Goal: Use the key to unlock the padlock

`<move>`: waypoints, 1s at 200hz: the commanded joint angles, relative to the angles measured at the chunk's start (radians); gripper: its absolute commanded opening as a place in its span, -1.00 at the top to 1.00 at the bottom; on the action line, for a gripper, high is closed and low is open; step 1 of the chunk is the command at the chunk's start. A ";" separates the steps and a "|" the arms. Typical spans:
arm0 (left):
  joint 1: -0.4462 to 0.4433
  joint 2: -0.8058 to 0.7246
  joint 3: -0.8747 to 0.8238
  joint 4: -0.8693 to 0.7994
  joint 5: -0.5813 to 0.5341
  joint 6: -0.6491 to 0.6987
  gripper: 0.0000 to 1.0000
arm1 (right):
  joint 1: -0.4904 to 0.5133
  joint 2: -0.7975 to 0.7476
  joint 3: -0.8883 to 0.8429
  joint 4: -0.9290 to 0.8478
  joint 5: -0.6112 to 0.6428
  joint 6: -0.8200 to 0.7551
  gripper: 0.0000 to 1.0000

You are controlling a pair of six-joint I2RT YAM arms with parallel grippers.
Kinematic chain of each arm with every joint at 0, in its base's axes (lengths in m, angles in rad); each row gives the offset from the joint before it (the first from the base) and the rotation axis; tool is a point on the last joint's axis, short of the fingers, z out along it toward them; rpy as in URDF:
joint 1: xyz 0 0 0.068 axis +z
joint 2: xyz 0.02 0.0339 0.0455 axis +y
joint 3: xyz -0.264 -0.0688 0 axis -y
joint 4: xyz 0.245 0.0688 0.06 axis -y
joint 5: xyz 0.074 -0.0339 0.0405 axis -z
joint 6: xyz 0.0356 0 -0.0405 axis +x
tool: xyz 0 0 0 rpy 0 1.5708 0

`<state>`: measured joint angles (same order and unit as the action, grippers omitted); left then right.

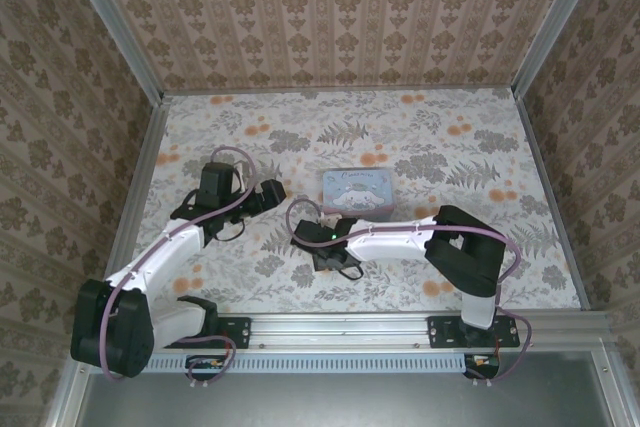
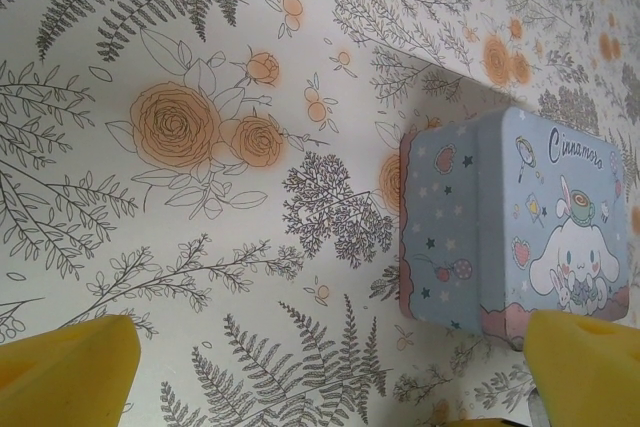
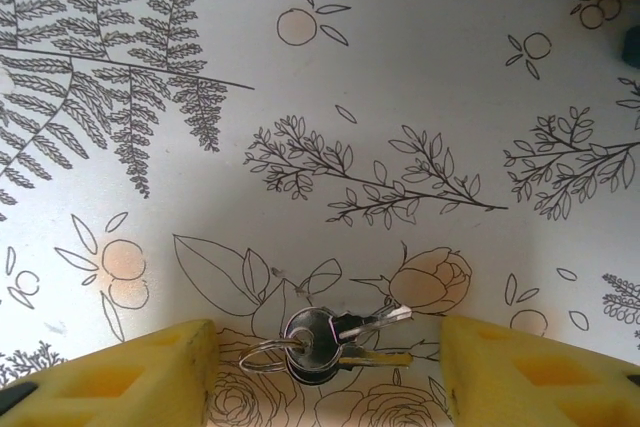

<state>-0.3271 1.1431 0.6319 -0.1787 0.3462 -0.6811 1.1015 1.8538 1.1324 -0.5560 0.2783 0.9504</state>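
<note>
Two small silver keys on a ring (image 3: 322, 335) lie flat on the floral tablecloth. My right gripper (image 3: 326, 372) is open and low over them, one yellow finger (image 3: 130, 377) to their left and one to their right, with a gap on each side. In the top view the right gripper (image 1: 326, 250) sits just in front of the tin. A small dark bluish thing (image 3: 632, 47), cut off by the frame edge, may be the padlock; I cannot tell. My left gripper (image 2: 330, 387) is open over bare cloth, to the left of the tin; in the top view the left gripper (image 1: 270, 193) points right.
A pale-blue cartoon-printed tin (image 1: 356, 192) stands in the middle of the table (image 1: 450, 147), also the tin (image 2: 520, 237) at the right of the left wrist view. Patterned walls close in the back and both sides.
</note>
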 commanded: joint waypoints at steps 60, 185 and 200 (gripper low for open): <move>0.010 -0.029 -0.021 0.021 0.028 -0.013 -1.00 | 0.024 0.026 0.014 0.024 0.028 0.047 0.13; 0.010 -0.010 -0.037 0.033 0.040 -0.017 -1.00 | -0.022 0.019 0.047 0.001 0.054 -0.028 0.27; 0.008 -0.007 -0.042 0.038 0.042 -0.019 -1.00 | -0.023 0.026 0.063 0.001 0.056 -0.053 0.27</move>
<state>-0.3256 1.1339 0.6086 -0.1635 0.3687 -0.6823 1.0859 1.8622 1.1534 -0.5495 0.3111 0.9424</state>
